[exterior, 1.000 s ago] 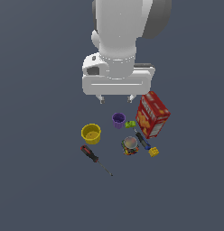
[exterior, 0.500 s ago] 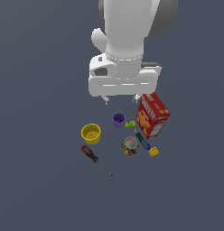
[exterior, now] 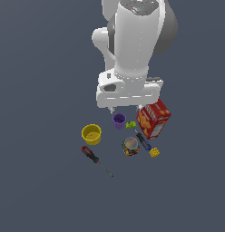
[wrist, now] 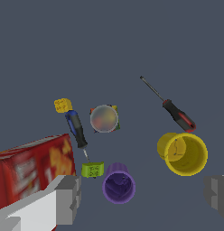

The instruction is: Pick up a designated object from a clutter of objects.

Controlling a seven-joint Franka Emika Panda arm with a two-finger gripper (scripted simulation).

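- Over the last second I see the arm swing toward the exterior view's right and settle lower, so the tool (exterior: 126, 108) now hangs above the cracker box (exterior: 153, 118) side of the clutter instead of short of it; I judge this an approach, with the descent and grasp not yet begun.
- The tool is spread wide, both fingers (wrist: 64, 198) apart at the edges of the wrist view, and it holds nothing.
- The objects on the desk (exterior: 41, 181) have not shifted.
- My target, the short screwdriver (wrist: 76, 131), lies flat just beside the cracker box, between it and the multicoloured object with the round top.
- It has a chunky black handle, a blue end near the yellow block (wrist: 63, 105), and a thin shaft reaching the green block (wrist: 92, 169).
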